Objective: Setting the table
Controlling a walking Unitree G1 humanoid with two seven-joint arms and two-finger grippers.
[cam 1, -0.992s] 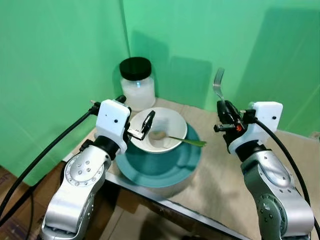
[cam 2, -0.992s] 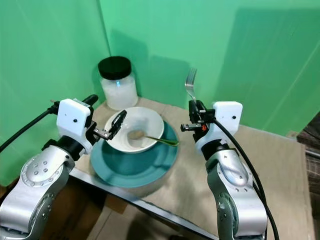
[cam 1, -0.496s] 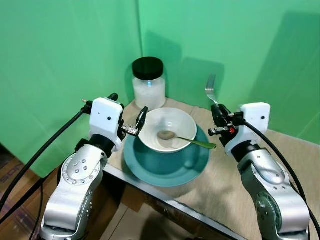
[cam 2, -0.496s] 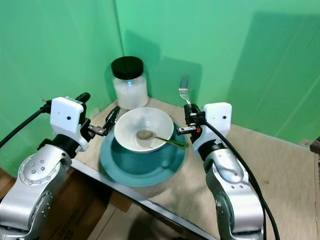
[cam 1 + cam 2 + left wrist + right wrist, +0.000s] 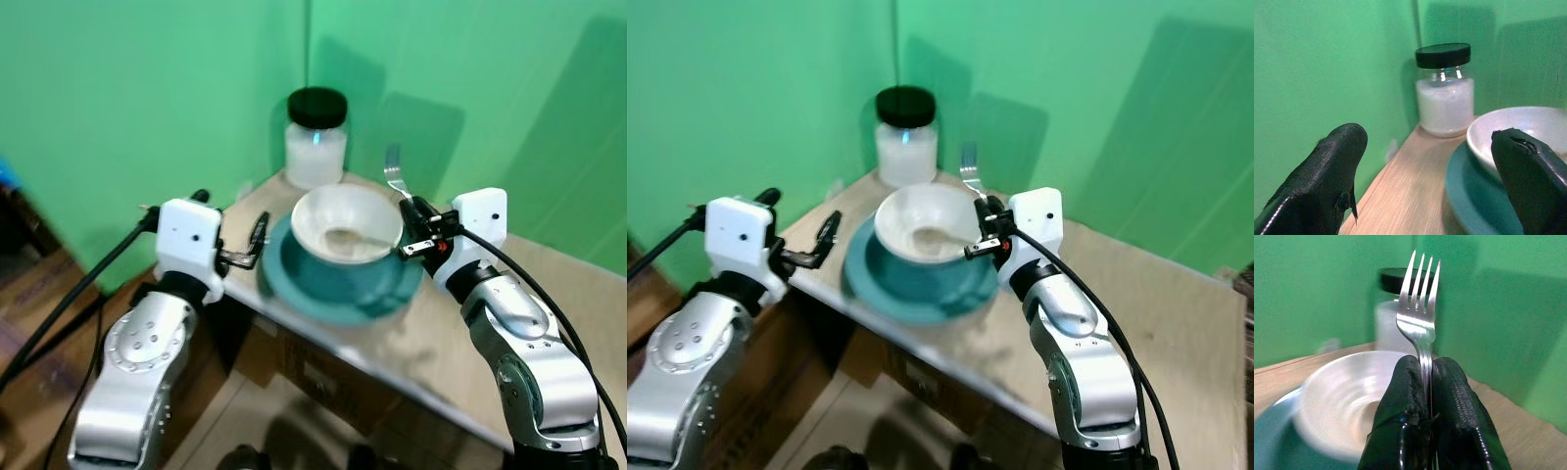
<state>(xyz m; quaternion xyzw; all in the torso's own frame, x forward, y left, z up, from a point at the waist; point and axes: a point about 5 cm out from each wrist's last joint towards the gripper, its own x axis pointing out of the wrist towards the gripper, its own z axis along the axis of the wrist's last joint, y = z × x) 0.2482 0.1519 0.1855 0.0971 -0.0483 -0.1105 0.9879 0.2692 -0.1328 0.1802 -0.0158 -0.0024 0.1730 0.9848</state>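
Fingers of the right gripper [image 5: 1426, 382] pinch a fork [image 5: 1419, 308] upright, tines up, just beside the white bowl [image 5: 345, 223] on the teal plate [image 5: 333, 289]. Tilt it flat and lay it on bare table [image 5: 549, 284] beside the plate. Left gripper [image 5: 257, 240] hangs spread by the plate's other side; beyond stands a jar [image 5: 315, 139].

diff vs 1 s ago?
The left gripper has pulled back off the white bowl to the table's edge, open. The right gripper, fork upright in it, has closed in on the bowl's rim. Bowl, spoon, teal plate and jar stay put; camera shifted.
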